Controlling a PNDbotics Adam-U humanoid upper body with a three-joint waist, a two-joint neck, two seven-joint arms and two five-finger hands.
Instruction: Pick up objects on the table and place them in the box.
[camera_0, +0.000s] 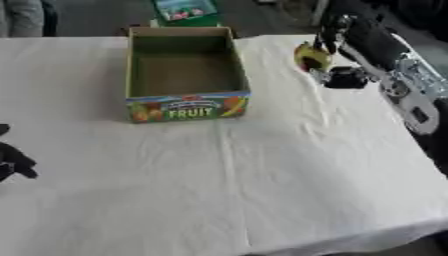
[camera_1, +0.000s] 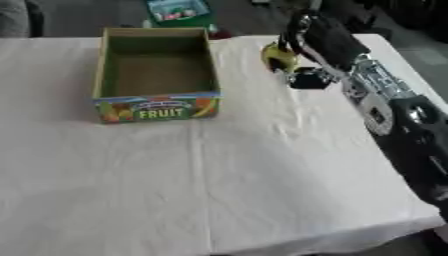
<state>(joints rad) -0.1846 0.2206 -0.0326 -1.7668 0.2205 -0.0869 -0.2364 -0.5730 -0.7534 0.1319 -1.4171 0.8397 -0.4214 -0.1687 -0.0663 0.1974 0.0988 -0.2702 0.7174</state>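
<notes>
An open cardboard box (camera_0: 185, 102) with a "FRUIT" label on its front stands on the white-clothed table, left of centre at the back; its inside looks bare. To its right my right hand (camera_0: 331, 40) comes in from the upper right, its fingers curled round a small yellow object (camera_0: 311, 57) with a dark patch, held well above the cloth. The dark shape under the wrist is part of the hand. My left hand (camera_0: 13, 160) shows only as dark fingers at the left edge of the left eye view.
The white cloth (camera_0: 262, 175) covers the table, with its front edge at the bottom and right edge under my right arm. A green box (camera_0: 185, 11) lies on the floor beyond the far edge.
</notes>
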